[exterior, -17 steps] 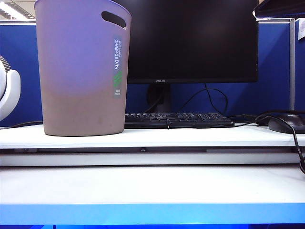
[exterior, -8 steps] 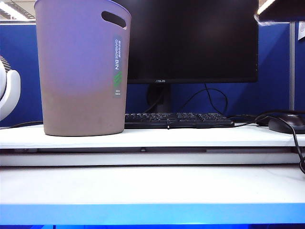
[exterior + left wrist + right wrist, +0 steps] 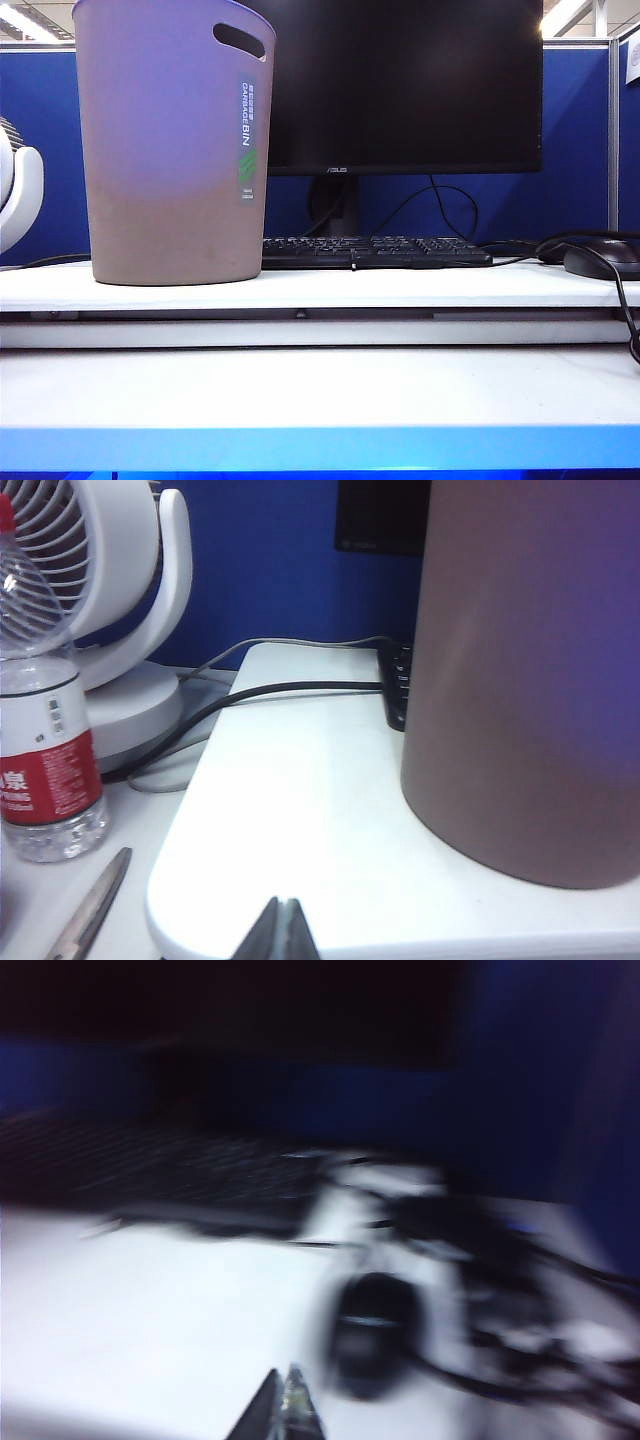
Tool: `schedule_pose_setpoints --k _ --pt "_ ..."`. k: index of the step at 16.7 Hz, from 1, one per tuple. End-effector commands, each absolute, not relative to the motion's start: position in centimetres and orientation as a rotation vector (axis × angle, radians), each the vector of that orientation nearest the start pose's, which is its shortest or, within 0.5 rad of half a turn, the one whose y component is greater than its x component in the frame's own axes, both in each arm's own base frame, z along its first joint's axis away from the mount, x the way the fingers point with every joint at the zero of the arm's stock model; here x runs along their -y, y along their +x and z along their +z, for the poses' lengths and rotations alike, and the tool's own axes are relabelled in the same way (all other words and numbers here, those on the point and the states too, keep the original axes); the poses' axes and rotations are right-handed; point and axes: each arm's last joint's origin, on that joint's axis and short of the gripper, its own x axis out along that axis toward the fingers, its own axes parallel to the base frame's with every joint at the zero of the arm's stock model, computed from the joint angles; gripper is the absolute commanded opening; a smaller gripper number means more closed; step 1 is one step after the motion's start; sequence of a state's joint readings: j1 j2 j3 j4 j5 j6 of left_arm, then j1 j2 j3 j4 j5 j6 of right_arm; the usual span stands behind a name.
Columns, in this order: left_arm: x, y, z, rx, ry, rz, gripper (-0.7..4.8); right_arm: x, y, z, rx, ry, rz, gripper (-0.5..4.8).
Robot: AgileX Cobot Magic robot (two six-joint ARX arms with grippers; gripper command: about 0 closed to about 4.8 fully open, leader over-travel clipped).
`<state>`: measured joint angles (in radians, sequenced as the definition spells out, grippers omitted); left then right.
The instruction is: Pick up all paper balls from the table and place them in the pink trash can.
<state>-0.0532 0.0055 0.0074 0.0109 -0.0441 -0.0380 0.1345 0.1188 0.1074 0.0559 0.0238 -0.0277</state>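
The pink trash can [image 3: 170, 150] stands upright on the raised back tier of the white table [image 3: 320, 400], at the left. No paper balls show in any view. In the left wrist view the trash can [image 3: 530, 680] fills one side, and my left gripper [image 3: 283, 908] is shut and empty, level with the tier's rounded front corner. The right wrist view is blurred; my right gripper [image 3: 284, 1378] is shut with nothing in it, pointing towards a black mouse [image 3: 370, 1345]. Neither gripper shows in the exterior view.
A black monitor [image 3: 400, 80] and keyboard [image 3: 375, 250] stand behind the bin, with a mouse [image 3: 605, 260] and cables at the right. Beside the tier stand a white fan [image 3: 110, 590], a water bottle [image 3: 45, 730] and scissors [image 3: 90, 910].
The dark arm part at the exterior view's top right corner has slid out of frame. The bin and desk items have not moved.
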Motion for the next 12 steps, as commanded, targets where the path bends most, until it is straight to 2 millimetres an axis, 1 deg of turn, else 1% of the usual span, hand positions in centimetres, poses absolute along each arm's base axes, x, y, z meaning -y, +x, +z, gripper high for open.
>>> schedule_pose_setpoints --k 1,3,6,9,12 --pt "0.4 9.7 16.8 0.027 -0.035 -0.013 -0.04 -0.5 10.0 18.7 0.054 0.042 0.033 -0.06" --pt "0.4 9.7 16.8 0.027 -0.035 -0.013 -0.04 -0.2 10.2 17.8 0.029 0.075 0.009 -0.06" --pt "0.4 9.7 16.8 0.027 -0.035 -0.013 -0.04 -0.2 10.2 17.1 0.013 0.083 0.003 -0.06" --pt "0.4 9.7 16.8 0.027 -0.035 -0.013 -0.04 -0.2 10.1 16.7 0.029 0.083 0.002 -0.06" --pt "0.4 9.7 16.8 0.027 -0.035 -0.013 -0.04 -0.2 10.0 16.9 0.045 0.083 0.003 -0.06"
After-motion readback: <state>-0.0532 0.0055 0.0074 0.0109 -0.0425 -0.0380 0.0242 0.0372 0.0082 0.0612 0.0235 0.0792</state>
